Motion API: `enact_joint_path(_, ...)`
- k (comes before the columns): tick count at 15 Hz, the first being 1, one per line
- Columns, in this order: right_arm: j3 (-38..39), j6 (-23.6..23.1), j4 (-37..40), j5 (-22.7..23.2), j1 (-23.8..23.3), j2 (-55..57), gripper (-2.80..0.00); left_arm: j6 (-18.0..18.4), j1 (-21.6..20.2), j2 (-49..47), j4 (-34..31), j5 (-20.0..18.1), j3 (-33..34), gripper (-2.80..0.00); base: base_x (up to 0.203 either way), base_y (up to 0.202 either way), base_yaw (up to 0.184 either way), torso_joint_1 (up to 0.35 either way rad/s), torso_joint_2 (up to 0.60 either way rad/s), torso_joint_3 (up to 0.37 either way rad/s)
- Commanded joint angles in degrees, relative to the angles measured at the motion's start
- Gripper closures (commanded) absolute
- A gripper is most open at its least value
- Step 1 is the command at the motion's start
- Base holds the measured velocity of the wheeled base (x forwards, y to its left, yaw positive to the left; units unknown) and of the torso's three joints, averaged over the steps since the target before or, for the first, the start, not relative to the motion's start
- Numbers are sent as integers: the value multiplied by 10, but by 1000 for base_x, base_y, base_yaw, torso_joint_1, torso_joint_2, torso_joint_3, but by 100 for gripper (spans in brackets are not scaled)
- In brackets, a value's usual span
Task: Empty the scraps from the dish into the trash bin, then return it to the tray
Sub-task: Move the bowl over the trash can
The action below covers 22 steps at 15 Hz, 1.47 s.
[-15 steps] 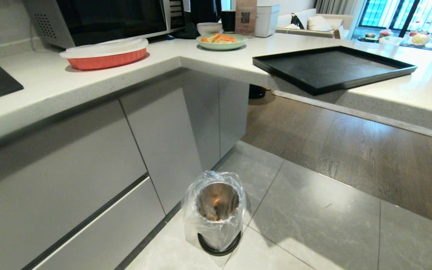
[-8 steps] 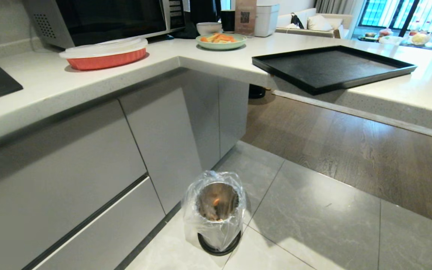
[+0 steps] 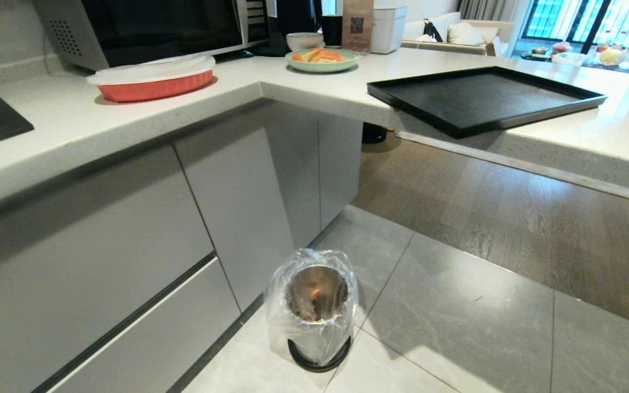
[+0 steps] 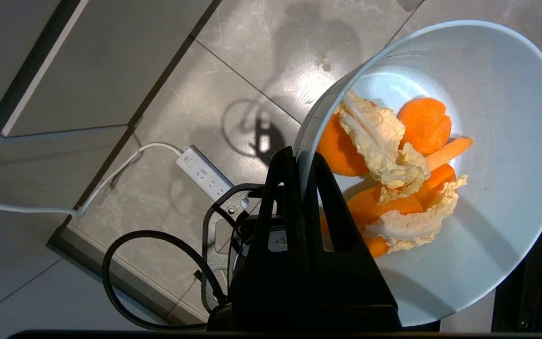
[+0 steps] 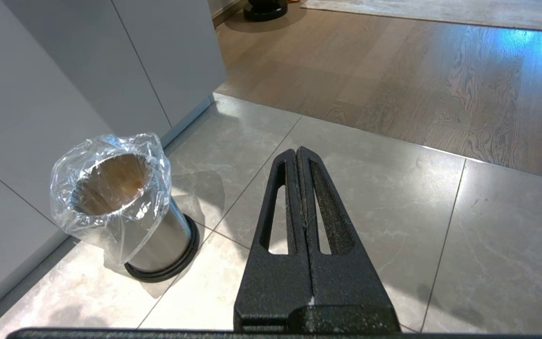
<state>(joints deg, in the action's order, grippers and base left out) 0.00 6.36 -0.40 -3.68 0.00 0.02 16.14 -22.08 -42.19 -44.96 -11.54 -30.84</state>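
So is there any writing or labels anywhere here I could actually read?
None can be read.
Brown packet on the counter: a square QR-style code and print, too small to read.
Microwave button panel: markings too blurred.
White power strip on the floor: no legible marking.

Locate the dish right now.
Left wrist view only: the dish is clamped by its rim in the left gripper, tilted above the tile floor, scraps still inside. It is absent from the head view.
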Motion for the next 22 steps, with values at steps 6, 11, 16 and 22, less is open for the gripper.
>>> enact_joint_path(6, 0, 1, 0, 0, 0, 0, 0, 4, 0, 4, 0, -6, -2, 0, 0, 0, 0, 0, 0, 0)
enact_joint_path(11, 0, 1, 0, 0, 0, 0, 0, 4, 0, 4, 0, -19, 0, 0, 0, 0, 0, 0, 0, 0)
enact_joint_path(16, 0, 1, 0, 0, 0, 0, 0, 4, -2, 4, 0, -24, -2, 0, 0, 0, 0, 0, 0, 0)
enact_joint_path(22, 0, 1, 0, 0, 0, 0, 0, 6, -2, 4, -3, -26, -2, 0, 0, 0, 0, -1, 0, -35)
